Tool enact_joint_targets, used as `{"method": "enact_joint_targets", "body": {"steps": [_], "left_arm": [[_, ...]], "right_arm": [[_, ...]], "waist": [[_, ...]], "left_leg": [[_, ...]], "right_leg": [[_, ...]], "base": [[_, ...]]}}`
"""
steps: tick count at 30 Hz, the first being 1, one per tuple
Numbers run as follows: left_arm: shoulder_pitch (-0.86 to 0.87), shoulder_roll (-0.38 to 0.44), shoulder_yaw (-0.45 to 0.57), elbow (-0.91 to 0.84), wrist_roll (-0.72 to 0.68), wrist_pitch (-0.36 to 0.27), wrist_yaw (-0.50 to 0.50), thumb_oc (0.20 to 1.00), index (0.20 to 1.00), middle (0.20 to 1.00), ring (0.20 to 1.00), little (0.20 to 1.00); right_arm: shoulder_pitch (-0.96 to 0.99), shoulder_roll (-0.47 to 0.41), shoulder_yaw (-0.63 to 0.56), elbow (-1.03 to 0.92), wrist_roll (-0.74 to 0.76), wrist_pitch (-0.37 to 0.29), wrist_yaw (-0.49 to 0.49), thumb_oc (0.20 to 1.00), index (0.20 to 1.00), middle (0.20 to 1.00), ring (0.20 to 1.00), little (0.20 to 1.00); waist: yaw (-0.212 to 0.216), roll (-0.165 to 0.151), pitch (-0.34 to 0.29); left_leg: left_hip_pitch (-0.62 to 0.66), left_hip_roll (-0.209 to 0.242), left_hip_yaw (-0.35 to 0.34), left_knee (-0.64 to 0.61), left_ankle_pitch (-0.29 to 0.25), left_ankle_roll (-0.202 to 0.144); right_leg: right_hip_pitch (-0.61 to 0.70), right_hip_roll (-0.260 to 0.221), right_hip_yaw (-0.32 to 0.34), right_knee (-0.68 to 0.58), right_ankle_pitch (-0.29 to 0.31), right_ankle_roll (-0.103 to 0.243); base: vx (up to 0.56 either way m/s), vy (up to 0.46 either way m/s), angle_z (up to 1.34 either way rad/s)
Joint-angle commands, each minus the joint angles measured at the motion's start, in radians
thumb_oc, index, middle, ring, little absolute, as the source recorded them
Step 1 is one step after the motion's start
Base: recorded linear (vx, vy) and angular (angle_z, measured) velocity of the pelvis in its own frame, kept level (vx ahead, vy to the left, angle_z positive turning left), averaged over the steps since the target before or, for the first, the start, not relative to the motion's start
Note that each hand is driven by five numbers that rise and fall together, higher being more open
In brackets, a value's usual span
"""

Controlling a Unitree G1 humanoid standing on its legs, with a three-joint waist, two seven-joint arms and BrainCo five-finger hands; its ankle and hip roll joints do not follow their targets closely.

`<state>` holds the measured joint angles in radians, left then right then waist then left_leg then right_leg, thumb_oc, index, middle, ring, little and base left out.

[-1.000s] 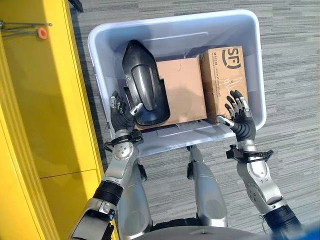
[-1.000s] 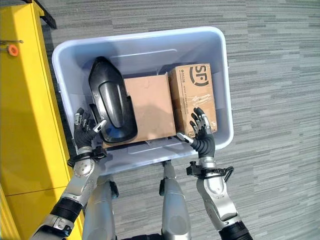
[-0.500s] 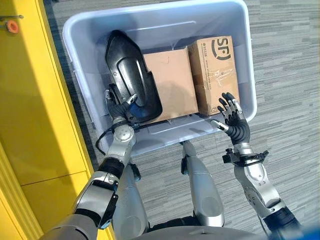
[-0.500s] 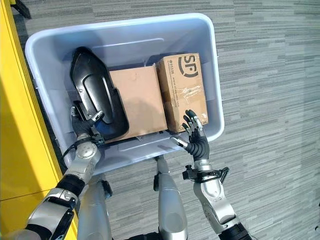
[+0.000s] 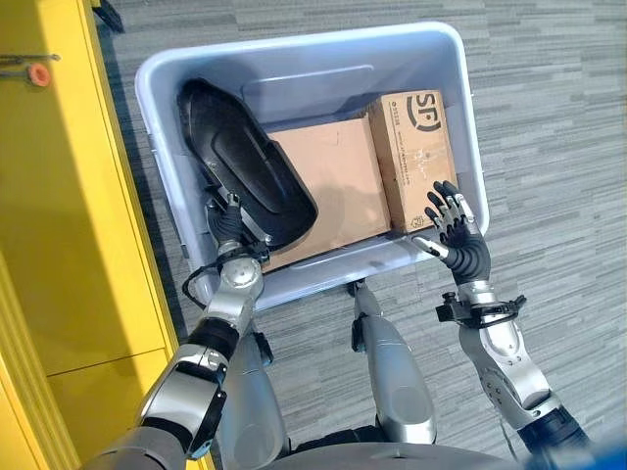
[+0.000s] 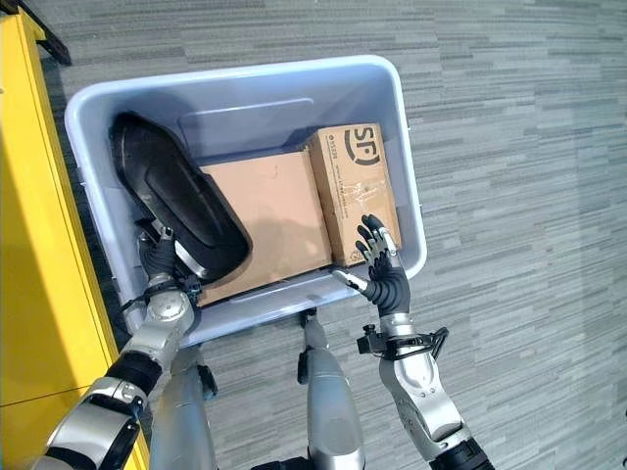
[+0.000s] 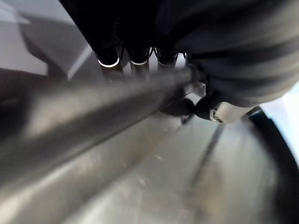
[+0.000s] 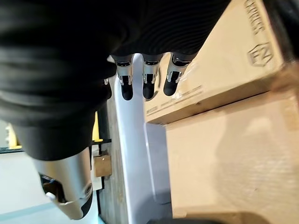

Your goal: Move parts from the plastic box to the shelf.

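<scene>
We see the black moulded part [image 5: 240, 166] lying inside the pale plastic box [image 5: 155, 117], along its left side, slanted from the far left corner toward the near middle, its near end overlapping the plain cardboard carton [image 5: 328, 186] that fills the middle of the box. Our left hand [image 5: 227, 227] is at the part's near end, just inside the box's near left wall; in the left wrist view the fingers [image 7: 108, 59] run up against the dark part, but we cannot tell whether they are curled round it.

Right of the plain carton stands a smaller printed carton [image 5: 419, 152], touching it and set against the right wall of the box. Our right hand [image 5: 458, 235] hangs over the near right corner of the box, just beside that carton, its fingers [image 8: 148, 86] straight and spread, holding nothing.

The box sits on grey striped carpet [image 5: 558, 147]. A yellow shelf unit [image 5: 59, 215] stands along the left, close to the box.
</scene>
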<state>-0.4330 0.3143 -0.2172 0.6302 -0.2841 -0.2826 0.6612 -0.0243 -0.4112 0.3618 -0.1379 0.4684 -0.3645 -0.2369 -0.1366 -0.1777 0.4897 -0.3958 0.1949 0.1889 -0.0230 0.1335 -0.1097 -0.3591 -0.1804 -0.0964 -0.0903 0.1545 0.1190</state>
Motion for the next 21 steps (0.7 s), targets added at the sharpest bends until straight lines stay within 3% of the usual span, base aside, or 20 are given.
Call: {"method": "enact_joint_targets", "body": {"steps": [1, 4, 14, 16, 21], "left_arm": [[0.042, 0.01, 0.044, -0.004, 0.032, -0.045, -0.032, 0.2, 0.2, 0.2, 0.2, 0.2], [0.134, 0.049, 0.081, -0.169, 0.061, -0.064, -0.07, 0.2, 0.2, 0.2, 0.2, 0.2], [0.215, 0.092, 0.179, -0.43, 0.075, -0.098, -0.145, 0.2, 0.2, 0.2, 0.2, 0.2], [0.262, 0.101, 0.202, -0.545, 0.058, -0.117, -0.205, 0.2, 0.2, 0.2, 0.2, 0.2], [0.349, 0.102, 0.195, -0.629, -0.019, -0.123, -0.309, 0.2, 0.2, 0.2, 0.2, 0.2]], "right_arm": [[0.01, -0.02, -0.061, 0.006, 0.005, -0.034, 0.008, 1.0, 1.0, 1.0, 1.0, 1.0], [0.014, -0.011, -0.092, 0.017, 0.001, -0.023, 0.015, 1.0, 1.0, 1.0, 1.0, 1.0], [0.047, -0.016, -0.128, 0.008, 0.015, 0.004, 0.071, 1.0, 1.0, 1.0, 1.0, 1.0], [0.068, -0.013, -0.149, 0.004, 0.022, 0.018, 0.097, 1.0, 1.0, 1.0, 1.0, 1.0], [0.075, -0.011, -0.155, 0.011, 0.013, 0.039, 0.122, 1.0, 1.0, 1.0, 1.0, 1.0]], "waist": [[0.022, 0.041, -0.097], [0.041, 0.08, -0.143], [0.048, 0.13, -0.223], [0.049, 0.155, -0.261], [0.06, 0.178, -0.293]], "left_leg": [[0.083, 0.06, -0.004, -0.014, 0.012, -0.048], [0.156, 0.052, -0.002, -0.044, 0.007, -0.051], [0.24, 0.035, 0.002, -0.055, -0.015, -0.046], [0.29, 0.039, 0.002, -0.052, -0.027, -0.043], [0.339, 0.063, -0.009, -0.041, -0.03, -0.043]], "right_leg": [[0.001, -0.082, 0.018, 0.109, 0.005, 0.086], [0.066, -0.098, 0.008, 0.097, -0.007, 0.091], [0.148, -0.117, 0.002, 0.08, -0.02, 0.095], [0.19, -0.117, 0.004, 0.095, -0.046, 0.09], [0.23, -0.096, 0.003, 0.156, -0.108, 0.076]], "base": [[0.08, 0.051, -0.06], [0.09, 0.034, 0.07], [0.05, 0.026, 0.04], [0.09, -0.023, -0.02], [0.04, -0.073, -0.01]]}}
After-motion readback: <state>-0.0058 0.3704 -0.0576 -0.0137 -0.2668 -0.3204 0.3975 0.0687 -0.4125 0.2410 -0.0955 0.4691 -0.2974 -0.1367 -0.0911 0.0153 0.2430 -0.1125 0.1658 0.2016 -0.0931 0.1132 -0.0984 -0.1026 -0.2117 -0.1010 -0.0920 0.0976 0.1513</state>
